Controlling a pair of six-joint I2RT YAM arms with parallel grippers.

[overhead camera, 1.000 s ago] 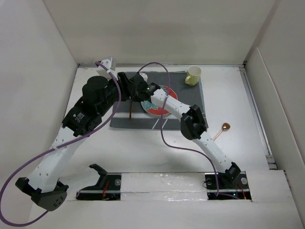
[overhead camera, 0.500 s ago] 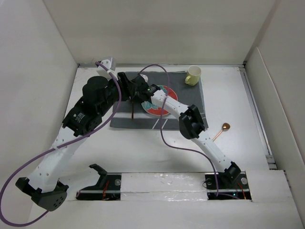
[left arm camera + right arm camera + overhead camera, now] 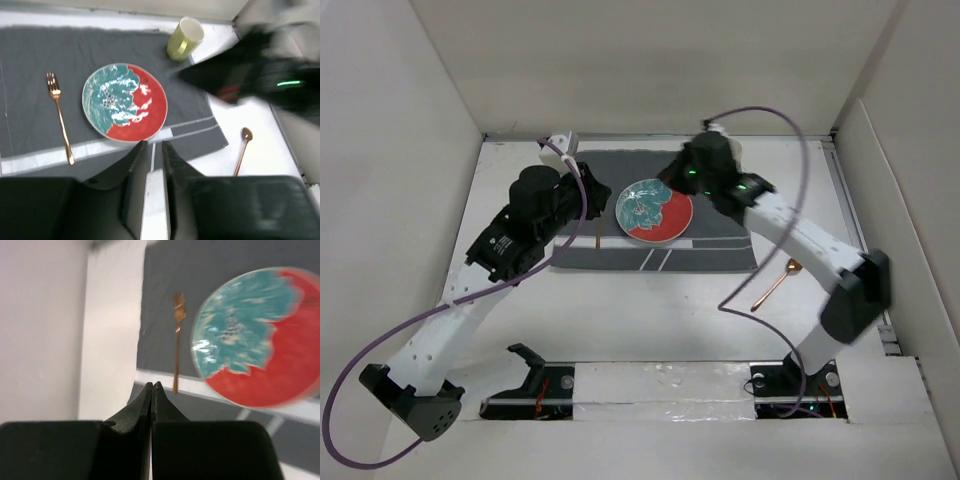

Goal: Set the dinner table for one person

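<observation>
A: Top external: worktop (image 3: 650, 320) fills the centre, carrying mat (image 3: 715, 245), plate (image 3: 655, 212) and fork (image 3: 597, 232) upper middle.
B: What's undone?
A: Likely the spoon (image 3: 775, 286), right of the mat. Left claw (image 3: 154, 146) slightly parted, right claw (image 3: 152, 386) pressed together, both empty.

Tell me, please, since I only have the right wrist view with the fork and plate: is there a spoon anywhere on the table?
Observer: Yes, a copper spoon lies on the bare dinner table, to the right of the placemat and not on it.
Operator: Thank you. Is there a cup as well?
Observer: A pale yellow-green mug stands upright at the placemat's far right corner.
Operator: And where is the left gripper?
Observer: The left gripper hovers above the placemat's striped near edge, holding nothing.
</observation>
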